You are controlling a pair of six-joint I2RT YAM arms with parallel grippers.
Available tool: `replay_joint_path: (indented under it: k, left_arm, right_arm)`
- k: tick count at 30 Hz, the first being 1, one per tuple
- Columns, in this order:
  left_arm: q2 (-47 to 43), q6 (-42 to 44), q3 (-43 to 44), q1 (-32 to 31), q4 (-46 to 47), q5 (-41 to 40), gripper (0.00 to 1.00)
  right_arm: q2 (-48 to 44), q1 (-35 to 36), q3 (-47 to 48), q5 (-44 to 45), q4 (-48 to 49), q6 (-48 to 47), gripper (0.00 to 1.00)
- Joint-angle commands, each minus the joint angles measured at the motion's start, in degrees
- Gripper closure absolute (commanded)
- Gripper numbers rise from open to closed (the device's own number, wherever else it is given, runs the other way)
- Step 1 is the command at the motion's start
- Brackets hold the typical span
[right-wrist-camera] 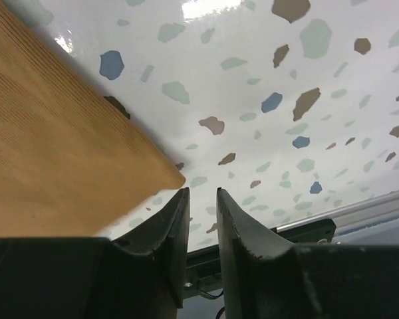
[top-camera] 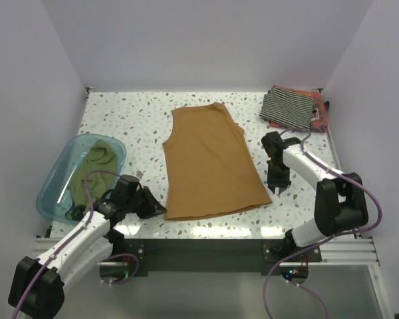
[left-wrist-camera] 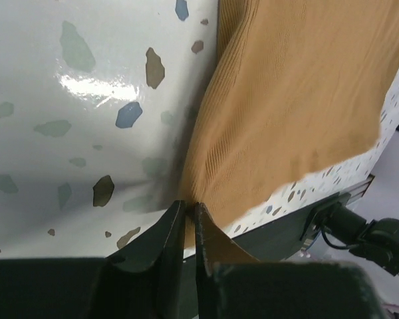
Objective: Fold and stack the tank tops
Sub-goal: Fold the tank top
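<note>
The tan-brown tank top (top-camera: 209, 163) lies spread flat in the middle of the table, neck to the back. My left gripper (top-camera: 161, 211) is at its near left corner. In the left wrist view its jaws (left-wrist-camera: 189, 203) stand a narrow slit apart with the tan cloth (left-wrist-camera: 292, 100) beneath them. My right gripper (top-camera: 277, 189) is at the near right corner. It is open (right-wrist-camera: 203, 190) and empty, with the cloth's corner (right-wrist-camera: 53, 146) just left of its fingers. A folded striped tank top (top-camera: 289, 107) lies on a reddish one (top-camera: 321, 118) at the back right. The olive green one (top-camera: 96, 163) is in the tub.
A translucent teal tub (top-camera: 53, 193) stands at the left edge of the speckled table (top-camera: 120, 116). White walls close in the back and both sides. The table's front edge and metal rail (top-camera: 206, 249) run on the near side of both grippers.
</note>
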Motion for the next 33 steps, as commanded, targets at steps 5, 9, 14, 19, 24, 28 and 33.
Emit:
replay_joint_path:
  k: [5,9,14,19,24,28,33]
  left_arm:
    - [-3.75,4.13,2.18,-0.27,-5.30,4.96,0.59]
    - [-4.20,6.85,7.53,-0.18,-8.12,-0.81,0.56]
    - [10.25,11.33,22.55,0.00,-6.10,-17.05,0.60]
    - [29.87,15.56,40.31,0.87,-2.75,-29.82,0.62]
    - [49.02,19.85,51.74,3.77,-0.40,-31.00,0.68]
    - [58.89,24.51,61.94,4.21,-0.48,-30.47,0.70]
    - [65.94,27.42,66.43,4.21,-1.53,-31.78,0.69]
  right_arm:
    - [-6.42,-0.42,2.30,3.75,-6.39,2.56,0.58]
    - [-12.47,1.51,3.27,-1.16,-4.21,5.62,0.60]
    - [-10.04,26.05,9.76,3.04,-1.06,17.84,0.63]
    - [-2.68,43.50,11.53,5.15,11.77,29.10,0.68]
    - [7.54,55.38,20.32,11.92,17.23,32.36,0.67]
    - [10.09,58.46,18.05,10.70,27.07,33.41,0.65]
    - [14.92,59.96,19.45,10.96,30.07,32.54,0.62]
